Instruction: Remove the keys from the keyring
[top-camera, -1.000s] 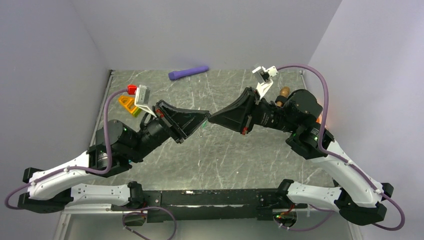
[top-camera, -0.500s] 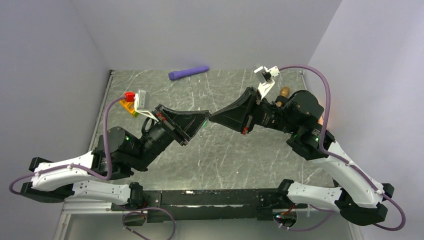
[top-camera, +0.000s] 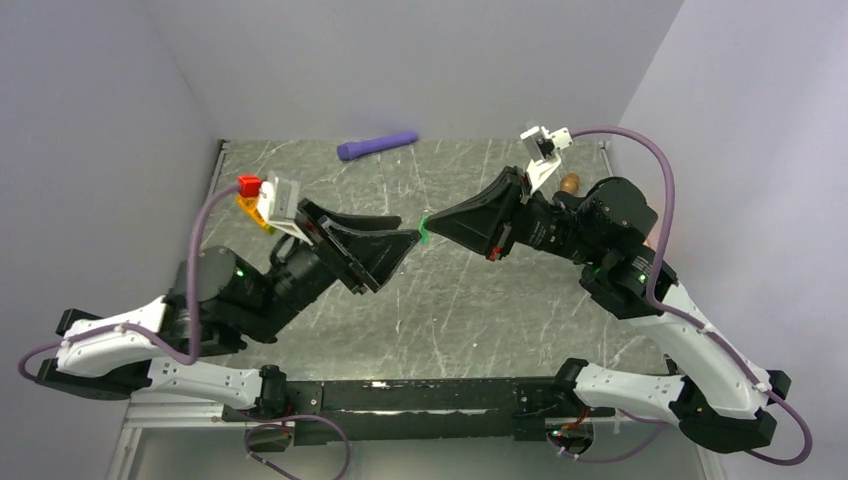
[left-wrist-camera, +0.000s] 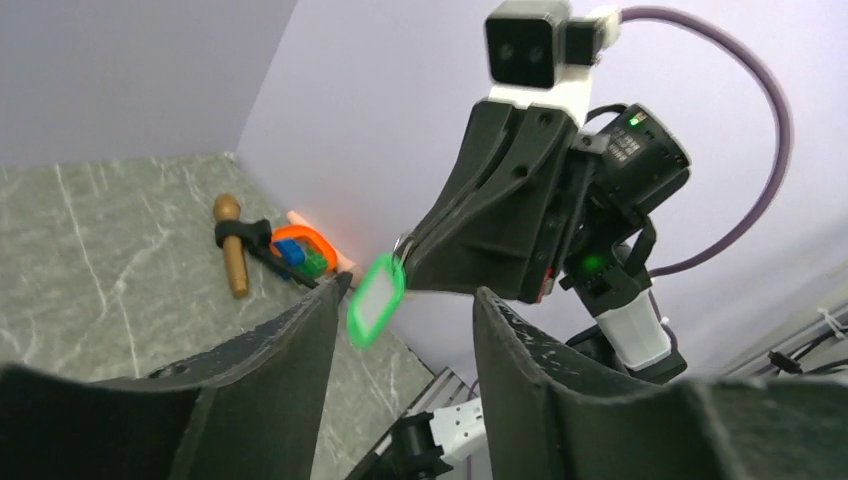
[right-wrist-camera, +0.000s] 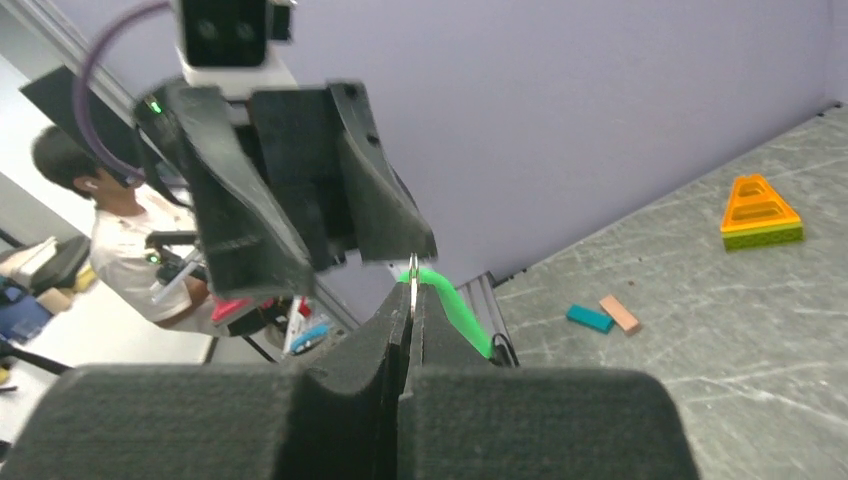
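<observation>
Left wrist view: the left gripper (left-wrist-camera: 410, 295) stands partly open, its jaws apart with nothing held between them. Just past their tips the right gripper (left-wrist-camera: 405, 262) is closed tight, pinching the thin metal keyring (left-wrist-camera: 401, 243) at its very tip. The keys (left-wrist-camera: 375, 300) hang from that ring, in the air above the table (left-wrist-camera: 100, 250). They sit in the gap framed by the left jaws, nearer the jaw on the view's left side; whether they touch it I cannot tell. Their long axis is tilted, with the upper end at the ring and the lower end slanting down toward the left gripper. They show as a small, flat, rounded oblong, a bright-green rim around a pale centre. In the right wrist view only a green edge shows beside the closed tips. Farther off on the table a teal block (right-wrist-camera: 590, 318) and a tan block (right-wrist-camera: 620, 313) lie just beside each other.
</observation>
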